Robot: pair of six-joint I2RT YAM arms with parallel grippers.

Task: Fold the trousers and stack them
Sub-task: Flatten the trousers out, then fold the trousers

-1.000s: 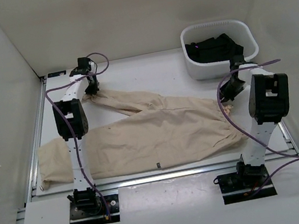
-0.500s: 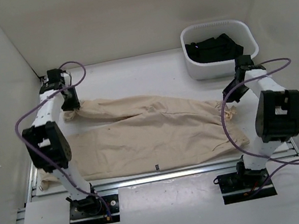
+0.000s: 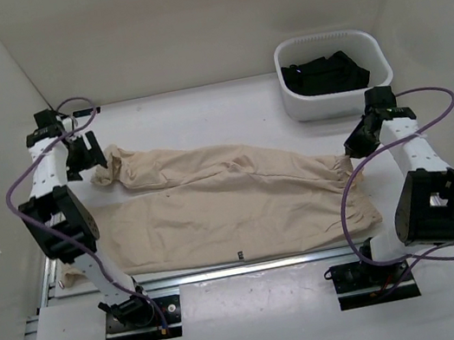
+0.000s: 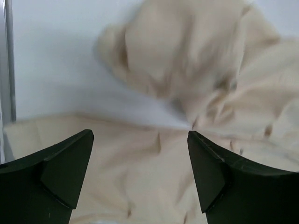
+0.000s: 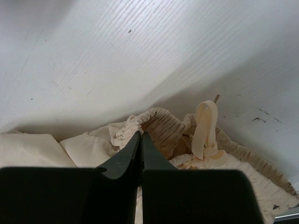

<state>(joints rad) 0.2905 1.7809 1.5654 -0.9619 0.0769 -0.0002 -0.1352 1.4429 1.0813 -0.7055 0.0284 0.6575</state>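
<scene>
A pair of long beige, wrinkled cotton trousers (image 3: 216, 207) lies spread across the flat white table (image 3: 225, 109), with the waistband at the right and both legs running out to the left. The far leg ends in a crumpled cuff (image 3: 108, 169) near the table's left edge. The near leg reaches the near-left corner, where the left arm partly hides it. The left gripper (image 3: 84, 157) hangs just beside that far cuff. In the left wrist view the left gripper (image 4: 140, 135) is released, its two dark fingers (image 4: 60, 163) spread wide with nothing between them. Below it are the bunched cuff cloth (image 4: 187, 56), a strip of bare table and the flat cloth of the near leg. The right gripper (image 3: 355, 146) sits at the far corner of the waistband, and the cloth rises slightly toward it. In the right wrist view the right gripper (image 5: 141, 135) is clenched, its fingertips pressed together right at the gathered elastic waistband (image 5: 159, 121), apparently pinching a thin fold of the trousers. A flat pale drawstring end (image 5: 205, 126) stands up just beside the fingertips. At the far right corner of the table stands a white plastic basket (image 3: 379, 81), well apart from the trousers, with a black garment (image 3: 325, 75) heaped inside it. A small dark tag (image 3: 240, 254) shows on the near edge of the trousers, and purple cables (image 3: 351, 201) loop along both arms
</scene>
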